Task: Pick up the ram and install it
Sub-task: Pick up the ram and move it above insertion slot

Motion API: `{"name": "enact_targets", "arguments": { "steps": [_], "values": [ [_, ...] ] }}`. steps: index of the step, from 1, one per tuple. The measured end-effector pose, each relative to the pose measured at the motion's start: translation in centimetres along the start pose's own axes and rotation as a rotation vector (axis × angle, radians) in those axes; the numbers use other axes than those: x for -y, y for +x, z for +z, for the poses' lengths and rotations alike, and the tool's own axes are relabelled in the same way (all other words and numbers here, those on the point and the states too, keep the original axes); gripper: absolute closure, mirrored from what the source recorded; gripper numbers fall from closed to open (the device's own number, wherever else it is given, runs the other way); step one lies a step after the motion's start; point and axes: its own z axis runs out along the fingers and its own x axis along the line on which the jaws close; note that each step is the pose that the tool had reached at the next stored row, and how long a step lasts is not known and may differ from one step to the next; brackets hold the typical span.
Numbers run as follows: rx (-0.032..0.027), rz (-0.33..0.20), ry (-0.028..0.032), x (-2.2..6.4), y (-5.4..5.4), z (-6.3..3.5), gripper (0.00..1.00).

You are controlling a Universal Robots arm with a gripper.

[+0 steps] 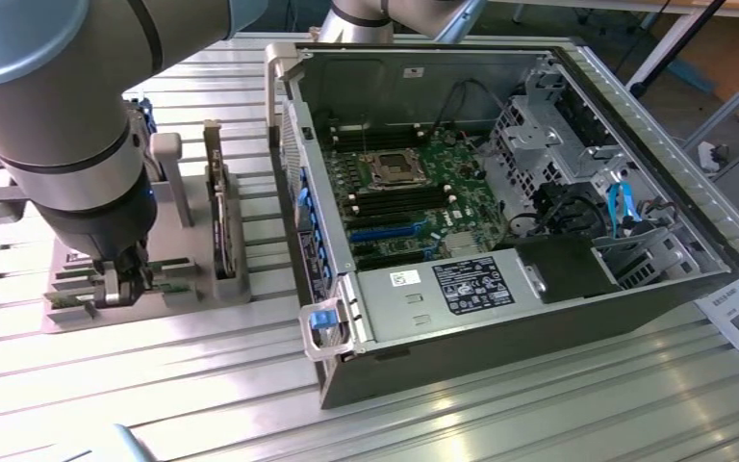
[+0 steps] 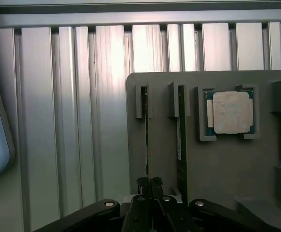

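Two thin sticks stand on edge in the slots of a matte grey holder (image 2: pixel 217 164). Your jaws are pressed together around the middle of the ram (image 2: pixel 146 135), pinching it where it sits in its slot. You see it as a dark sliver, too thin to make out its chips. The second stick (image 2: pixel 180 130), just beside it, shows a green edge. A square silver processor chip (image 2: pixel 230 112) lies flat in a recess. The ribbed aluminium counter (image 2: pixel 72 121) gleams beneath. In the exterior view the arm (image 1: pixel 62 144) covers much of the holder, apart from the open computer case (image 1: pixel 472 371).
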Motion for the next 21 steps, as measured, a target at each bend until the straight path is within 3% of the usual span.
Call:
{"name": "enact_targets", "arguments": {
  "steps": [15,21],
  "values": [
    [0.0000,0.000,0.0000,-0.11,-0.1,-2.83,0.88],
    [-0.0001,0.000,0.0000,-0.12,-0.1,-3.05,0.88]
  ]
}}
